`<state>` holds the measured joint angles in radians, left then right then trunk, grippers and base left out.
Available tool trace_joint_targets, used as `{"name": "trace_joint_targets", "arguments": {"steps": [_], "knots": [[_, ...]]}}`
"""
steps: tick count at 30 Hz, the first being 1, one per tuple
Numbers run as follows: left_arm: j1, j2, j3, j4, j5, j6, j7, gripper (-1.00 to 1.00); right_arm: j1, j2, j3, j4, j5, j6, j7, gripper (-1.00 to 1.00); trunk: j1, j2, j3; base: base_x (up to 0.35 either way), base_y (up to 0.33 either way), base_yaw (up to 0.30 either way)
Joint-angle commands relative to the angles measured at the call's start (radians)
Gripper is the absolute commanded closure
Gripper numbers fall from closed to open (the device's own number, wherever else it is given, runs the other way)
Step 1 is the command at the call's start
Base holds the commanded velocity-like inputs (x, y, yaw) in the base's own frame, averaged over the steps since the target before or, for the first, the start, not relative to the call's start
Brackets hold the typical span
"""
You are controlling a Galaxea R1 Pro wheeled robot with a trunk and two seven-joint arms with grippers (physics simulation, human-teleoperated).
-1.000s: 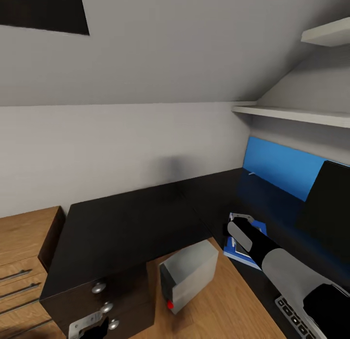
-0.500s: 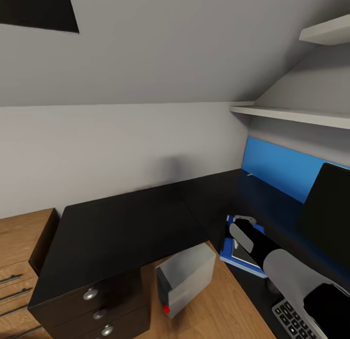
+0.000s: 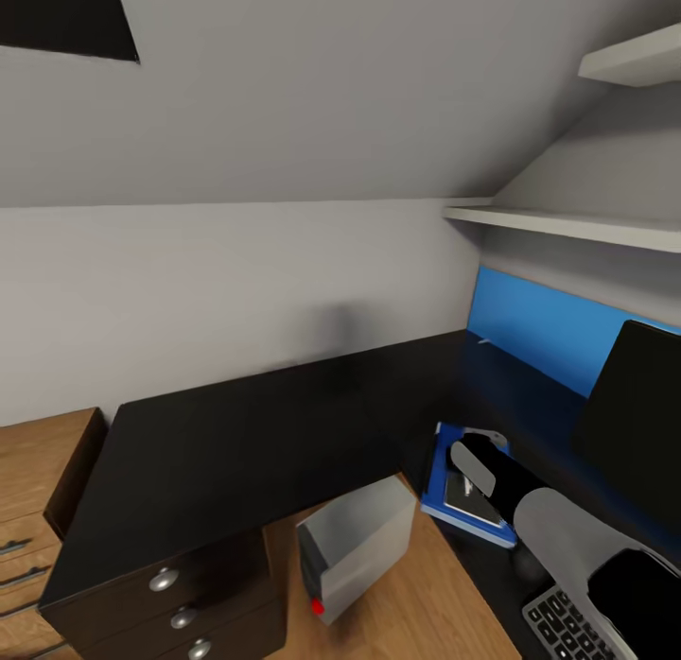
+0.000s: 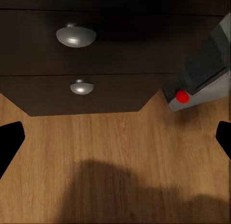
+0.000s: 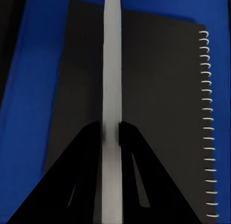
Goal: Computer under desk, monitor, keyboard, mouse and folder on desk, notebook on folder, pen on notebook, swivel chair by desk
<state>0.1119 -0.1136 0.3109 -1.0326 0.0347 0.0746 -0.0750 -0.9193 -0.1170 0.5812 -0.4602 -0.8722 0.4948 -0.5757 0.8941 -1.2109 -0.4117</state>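
Right arm is covering most of the notebook and part of the folder. Frame edge is cropping the monitor and keyboard. Left gripper: finger tips are barely poking in at the frame edges. Pen is running out of frame at both ends.

Desk: glossy black top, faint reflections; drawer fronts matt dark. Drawer knobs: polished silver metal, bright highlights. Floor: smooth warm wood planks, fine grain. Computer: matt light-grey casing, darker front. Folder: smooth bright-blue cover. Notebook: matt dark-grey cover, white wire spiral binding. Pen: plain smooth white. Right pincer fingers: matt black. Wall: flat matt grey.
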Motion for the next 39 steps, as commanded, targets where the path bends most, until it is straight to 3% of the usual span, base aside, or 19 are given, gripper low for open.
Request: {"name": "trace_joint_targets", "arguments": {"steps": [1, 15, 39], "knots": [[0.000, -0.001, 0.004, -0.003, 0.004, 0.008, -0.008, -1.00, -0.001, -0.002, 0.008, -0.002, -0.009, 0.003, -0.006, 1.00, 0.000, -0.001, -0.001, 0.134, -0.196, 0.000], [0.000, -0.001, 0.007, -0.003, 0.005, 0.007, -0.009, -1.00, -0.001, -0.001, 0.009, 0.053, -0.008, 0.002, -0.006, 1.00, 0.000, -0.001, -0.001, 0.041, -0.057, 0.000], [0.000, -0.001, 0.010, -0.003, 0.005, 0.007, -0.006, -1.00, -0.001, 0.001, 0.012, 0.056, -0.007, 0.002, -0.006, 1.00, 0.000, -0.001, -0.001, 0.031, 0.000, 0.000]]}}
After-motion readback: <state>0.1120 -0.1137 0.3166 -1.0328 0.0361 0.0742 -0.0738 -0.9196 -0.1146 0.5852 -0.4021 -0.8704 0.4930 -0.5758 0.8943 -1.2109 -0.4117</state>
